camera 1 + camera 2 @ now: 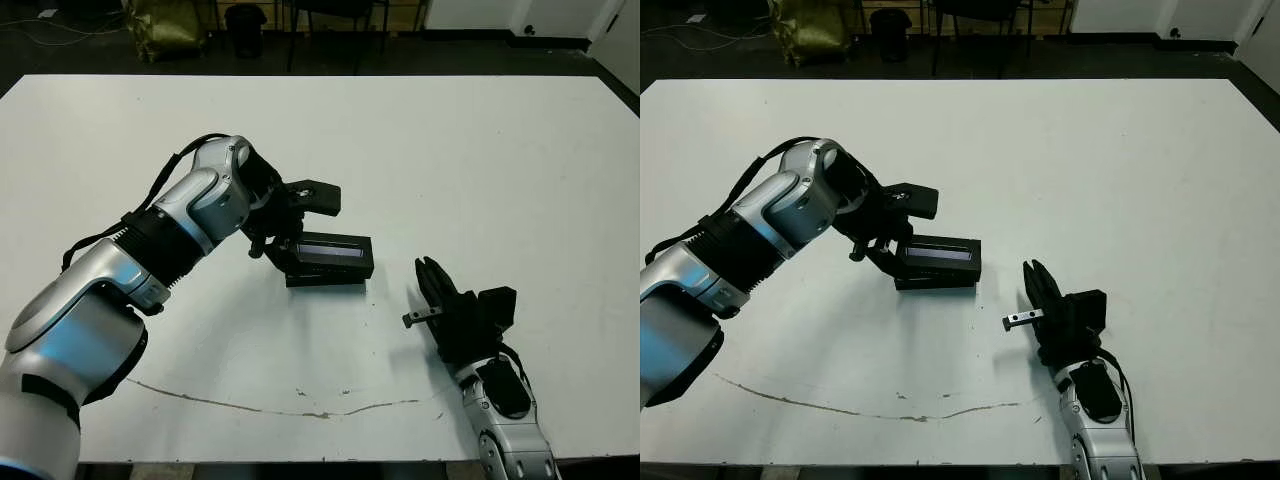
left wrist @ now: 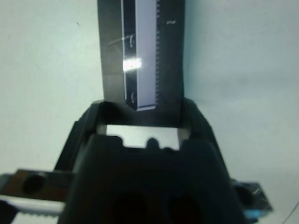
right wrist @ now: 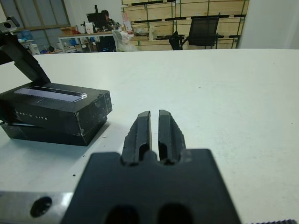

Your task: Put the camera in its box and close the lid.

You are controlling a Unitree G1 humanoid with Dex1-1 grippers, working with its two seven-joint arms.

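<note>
The lid [image 1: 330, 250], black with a silvery-blue strip along its top, lies on the box [image 1: 325, 278] at the table's middle. In the right wrist view the lid [image 3: 51, 95] sits a little askew, and the box's black wall [image 3: 42, 133] shows beneath it. My left gripper [image 1: 283, 250] is at the lid's left end, a finger on each long side, shut on it. The strip [image 2: 142, 51] runs away from the fingers [image 2: 88, 123]. The camera is hidden. My right gripper [image 1: 428, 268] rests to the right of the box, apart from it, shut on nothing.
A thin dark scratch line [image 1: 280, 405] crosses the white table [image 1: 450, 140] near its front edge. Chairs and dark floor lie beyond the far edge. Far off in the right wrist view are shelves, desks and a person [image 3: 105, 16].
</note>
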